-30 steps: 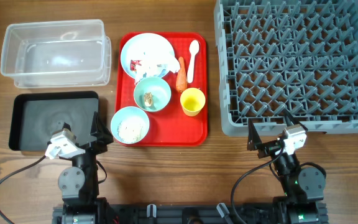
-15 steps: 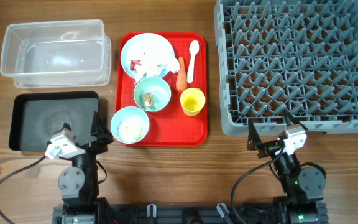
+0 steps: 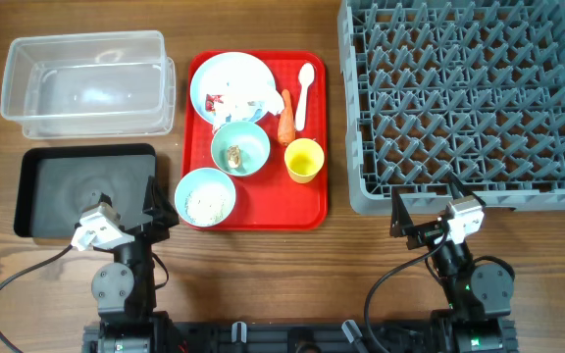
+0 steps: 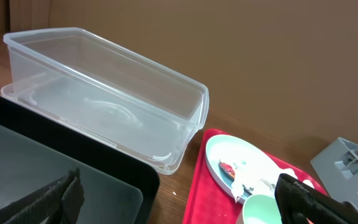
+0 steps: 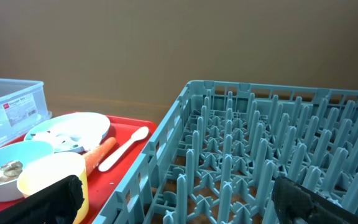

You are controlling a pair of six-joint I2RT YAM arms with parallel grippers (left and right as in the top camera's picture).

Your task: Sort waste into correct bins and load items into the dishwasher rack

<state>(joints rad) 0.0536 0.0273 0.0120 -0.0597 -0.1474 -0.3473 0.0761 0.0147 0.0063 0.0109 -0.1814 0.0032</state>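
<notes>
Wood-grain tabletop fills the overhead view, with 2 arms based at the bottom edge. At lower left the left gripper (image 3: 147, 213) hangs with its jaws spread wide and nothing between them, just beside the lower right corner of the shallow black tray (image 3: 67, 191). At lower right the right gripper (image 3: 427, 201) is likewise spread and grasps nothing, its fingers close to the near edge of the grey dishwasher rack (image 3: 469, 98), which takes up the upper right of the frame and holds no dishes. Above the black tray, at upper left, sits the clear plastic tub (image 3: 86, 88). Between the bins and the rack lies the red tray (image 3: 263, 208), which carries everything else. At its top is the light blue plate (image 3: 226, 71), bearing crumpled white tissue (image 3: 253, 96) and a red wrapper (image 3: 214, 101). Right of the plate lies the orange carrot (image 3: 285, 118), and beside that the white spoon (image 3: 304, 93), bowl end toward the top. Below the plate 1 blue bowl (image 3: 253, 142) holds a small brownish scrap that is too small to identify. Lower left of it, the second bowl (image 3: 186, 186) holds white rice (image 3: 207, 203). The yellow cup (image 3: 303, 160) stands upright at the tray's right side, just below the carrot.
</notes>
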